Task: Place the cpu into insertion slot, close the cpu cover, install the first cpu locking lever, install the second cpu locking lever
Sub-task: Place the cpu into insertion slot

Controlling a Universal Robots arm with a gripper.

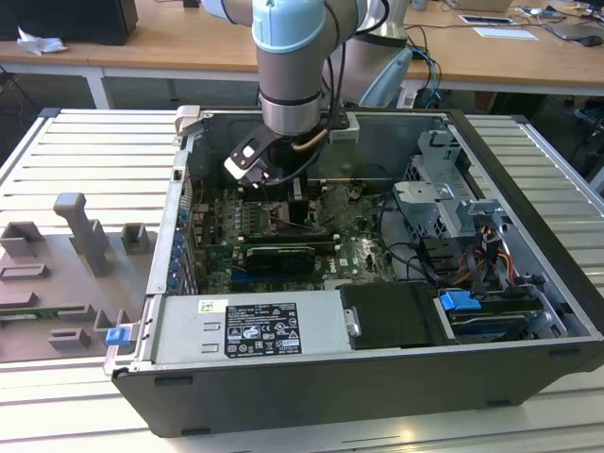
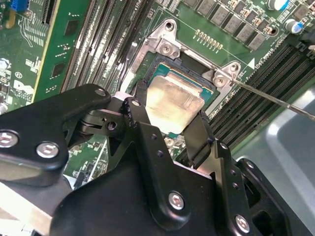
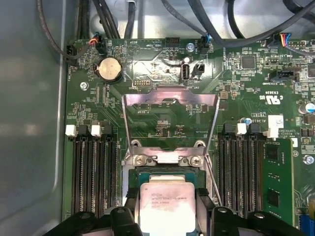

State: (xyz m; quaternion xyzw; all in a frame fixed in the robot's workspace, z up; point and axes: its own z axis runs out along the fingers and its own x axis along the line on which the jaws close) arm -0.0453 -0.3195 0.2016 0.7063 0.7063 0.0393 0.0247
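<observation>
Now, big picture first: the arm (image 1: 293, 66) reaches down into the open computer case (image 1: 283, 415), working over the green motherboard (image 3: 236, 83). Everything hangs on the insertion slot (image 3: 165, 158). The cpu cover (image 3: 170, 97) is flipped wide open, hinged at the slot's edge farthest from the gripper (image 2: 170, 115). Banks of memory slots (image 3: 93, 172) run along either flank of the insertion slot. The cpu (image 3: 166, 206) sits right over the slot's dark centre, silvery top facing up. The gripper's fingers (image 2: 142, 118) are clamped on two opposite edges of the chip. Whether the chip is fully seated I can't tell. A thin locking lever (image 2: 275, 101) angles away from one corner of the slot, unlatched. The danger, I'd say, is tilt: if the chip drops in crooked or off-centre, the contacts underneath could bend. A skewed release could also leave it riding on the slot's rim, and the cover would then bind on it.
</observation>
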